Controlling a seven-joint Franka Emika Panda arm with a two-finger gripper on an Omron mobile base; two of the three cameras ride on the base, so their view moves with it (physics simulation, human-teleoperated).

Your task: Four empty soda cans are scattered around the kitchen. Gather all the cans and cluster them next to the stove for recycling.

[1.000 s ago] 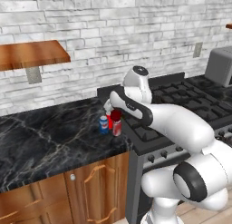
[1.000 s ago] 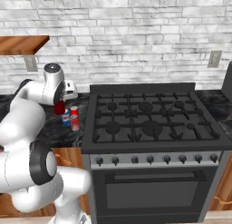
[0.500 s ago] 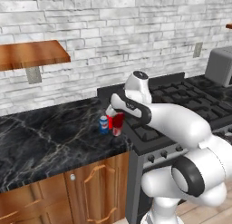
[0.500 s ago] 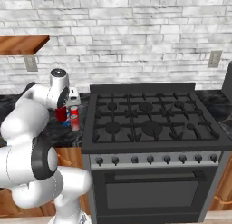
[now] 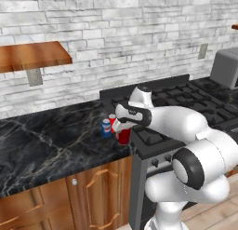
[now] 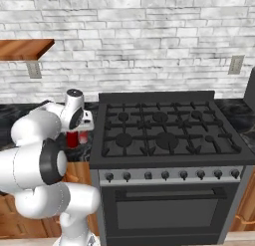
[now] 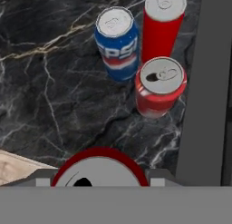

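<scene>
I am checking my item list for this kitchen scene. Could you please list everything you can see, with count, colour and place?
Blue can: one, blue and white, on the counter beside the stove.
Red cans: three; two standing by the blue one, one held in the claw.
Stove: one, black, right of the counter.
Counter: one, dark marble, above wooden cabinets.
Shelf: one, wooden, on the brick wall.
Claw: one, closed around a red can.

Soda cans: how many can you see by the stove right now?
4. On the counter left of the stove: a blue can, a tall red can, a shorter red can. A fourth red can sits in the gripper.
</scene>
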